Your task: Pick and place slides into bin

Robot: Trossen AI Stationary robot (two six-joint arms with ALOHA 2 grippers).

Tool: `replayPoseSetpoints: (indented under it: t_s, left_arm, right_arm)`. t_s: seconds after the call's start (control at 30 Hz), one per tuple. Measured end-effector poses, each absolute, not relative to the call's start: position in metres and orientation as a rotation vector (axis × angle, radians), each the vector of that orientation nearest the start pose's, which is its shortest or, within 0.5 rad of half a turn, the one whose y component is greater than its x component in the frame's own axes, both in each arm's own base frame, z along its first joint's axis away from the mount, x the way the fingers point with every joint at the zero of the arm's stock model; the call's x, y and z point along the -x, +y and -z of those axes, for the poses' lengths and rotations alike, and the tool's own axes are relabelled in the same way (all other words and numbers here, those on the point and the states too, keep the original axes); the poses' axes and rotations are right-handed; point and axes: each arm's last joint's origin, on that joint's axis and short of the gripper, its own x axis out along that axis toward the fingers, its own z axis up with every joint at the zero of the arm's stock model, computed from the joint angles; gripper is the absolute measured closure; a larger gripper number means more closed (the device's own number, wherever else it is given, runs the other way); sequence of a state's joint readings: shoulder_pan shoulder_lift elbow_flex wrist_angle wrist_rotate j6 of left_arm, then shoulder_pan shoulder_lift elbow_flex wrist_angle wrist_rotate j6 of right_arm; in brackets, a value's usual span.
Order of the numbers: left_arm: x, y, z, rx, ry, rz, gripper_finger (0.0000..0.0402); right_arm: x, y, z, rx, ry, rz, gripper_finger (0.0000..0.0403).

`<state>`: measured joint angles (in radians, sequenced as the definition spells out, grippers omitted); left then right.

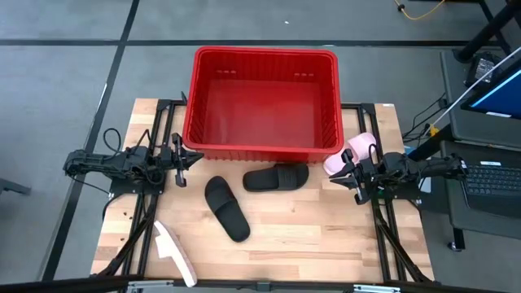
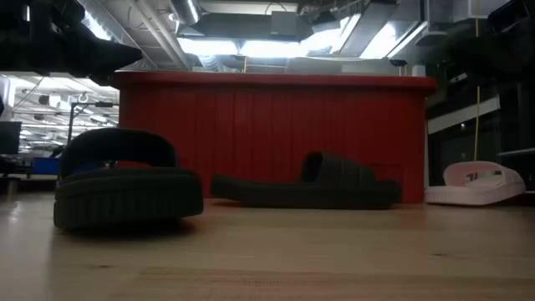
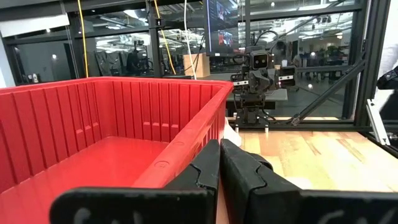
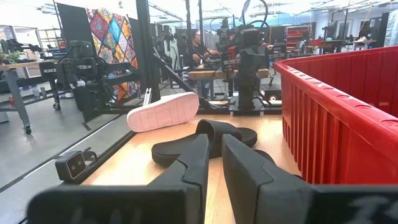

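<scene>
The red bin (image 1: pixel 264 102) sits empty at the far side of the table (image 1: pixel 326 236). Two black slides lie in front of it: one (image 1: pixel 277 177) just beside its near wall, the other (image 1: pixel 226 208) angled farther out. One pink slide (image 1: pixel 173 251) rests near the table's front left corner, the second (image 1: pixel 358 151) at the bin's right corner. The left gripper (image 1: pixel 191 157) hovers by the bin's left corner, fingers together. The right gripper (image 1: pixel 343 174), beside the second pink slide, has its fingers nearly together, holding nothing.
</scene>
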<state>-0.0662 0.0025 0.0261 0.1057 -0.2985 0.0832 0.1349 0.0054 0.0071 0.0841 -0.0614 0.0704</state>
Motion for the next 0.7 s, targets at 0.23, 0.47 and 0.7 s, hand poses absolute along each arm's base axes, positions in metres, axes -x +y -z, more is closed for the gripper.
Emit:
replayPoseSetpoints:
  t_s: [0.23,0.47,0.7]
  left_arm:
    - [-0.0945,0.0023,-0.1823,-0.059,-0.118,-0.237,0.0396]
    - [-0.0945,0.0022,-0.1823,-0.059,-0.118,-0.237,0.0391]
    - [-0.0945,0.0022,-0.1822,-0.059,-0.118,-0.237,0.0395]
  right_arm:
    - [-0.0961,0.0148,-0.1736,-0.073,-0.079,-0.199,0.0353]
    - [-0.0961,0.0148,-0.1736,-0.074,-0.079,-0.199,0.0353]
    - [-0.0961,0.0148,-0.1736,-0.073,-0.079,-0.199,0.0353]
